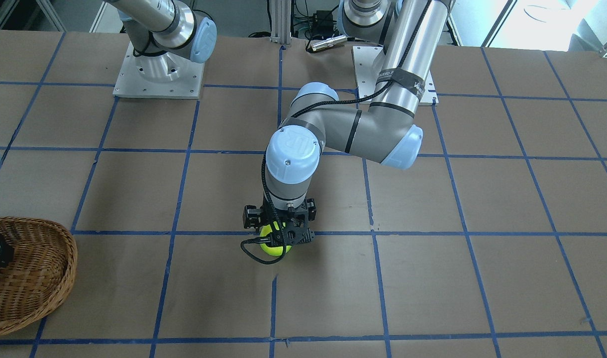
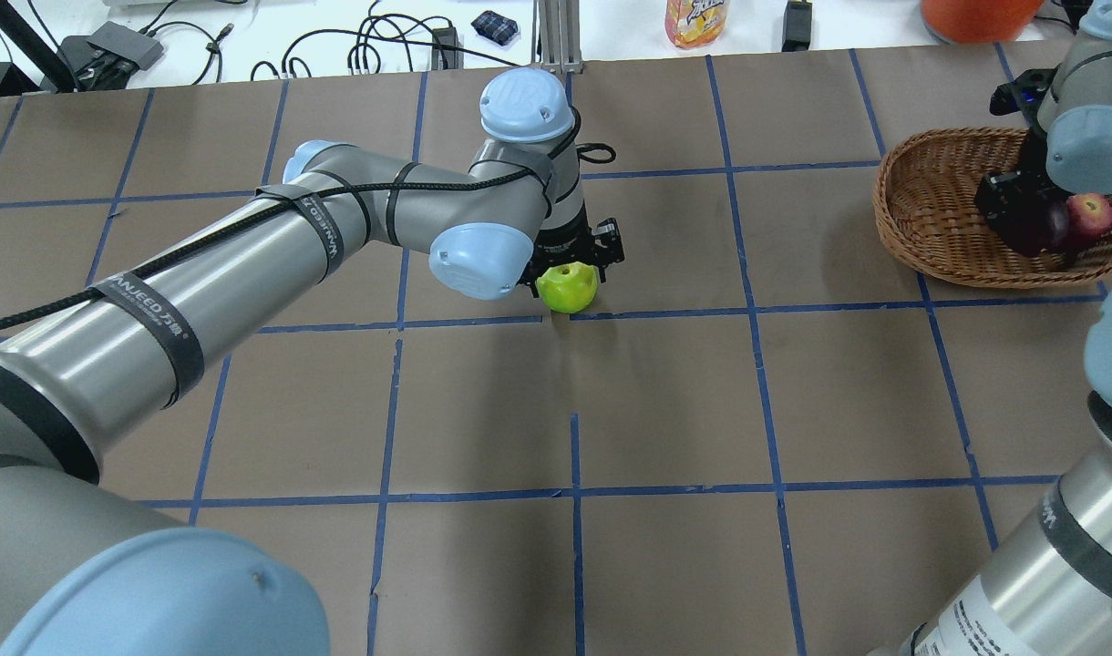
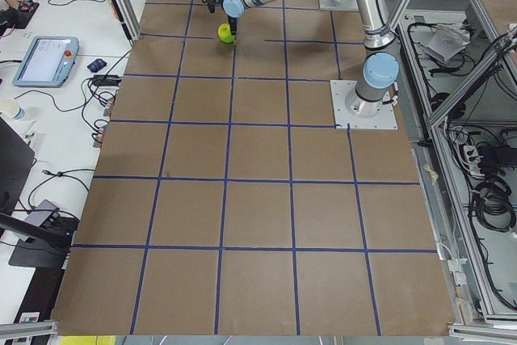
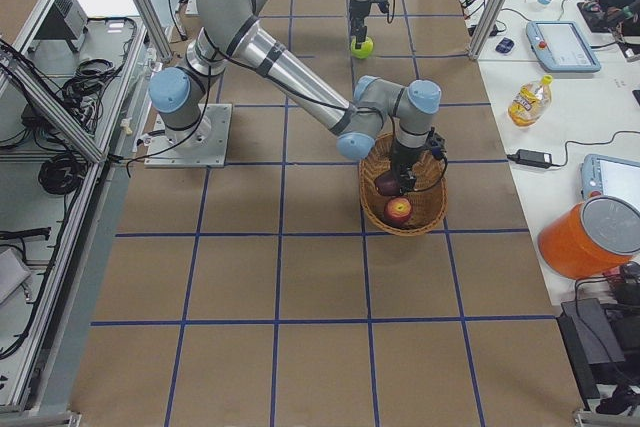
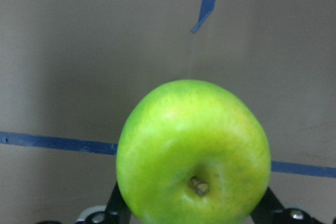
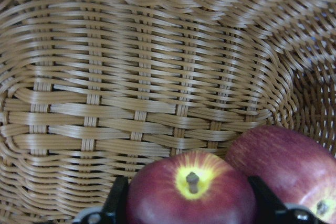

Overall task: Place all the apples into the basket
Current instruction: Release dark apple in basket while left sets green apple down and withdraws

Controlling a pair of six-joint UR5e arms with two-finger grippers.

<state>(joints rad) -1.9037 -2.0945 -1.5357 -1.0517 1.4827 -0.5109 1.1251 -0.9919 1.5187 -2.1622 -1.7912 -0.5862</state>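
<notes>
Ok, front view: left gripper (image 1: 278, 237) pointed straight down at mid-table, right over the green apple (image 1: 271, 247), which sat at a blue tape line (image 1: 433, 233) on the table (image 1: 433, 283). The basket (image 1: 45, 278) was at the frame's left edge, partly cut off.

Overhead: the basket sat well apart from the green apple. The right gripper (image 2: 1021, 205) was down inside it, on the maroon apple (image 2: 1048, 230). The red apple (image 2: 1091, 214) was touching that one, also inside the basket.

Left side view: small, but it showed the left gripper at the green apple.

Right side view: the near arm reached into the basket, with both dark apples in it and the green one far up the table.

Left wrist: left fingers (image 5: 115, 209) open on both sides of the green apple, so it wasn't clamped. Couldn't tell whether it touched the table.

Right wrist: right fingers (image 6: 119, 198) sat against both sides of the maroon apple, gripping it stem-up. The red apple was in contact beside it, with wicker floor beyond.
</notes>
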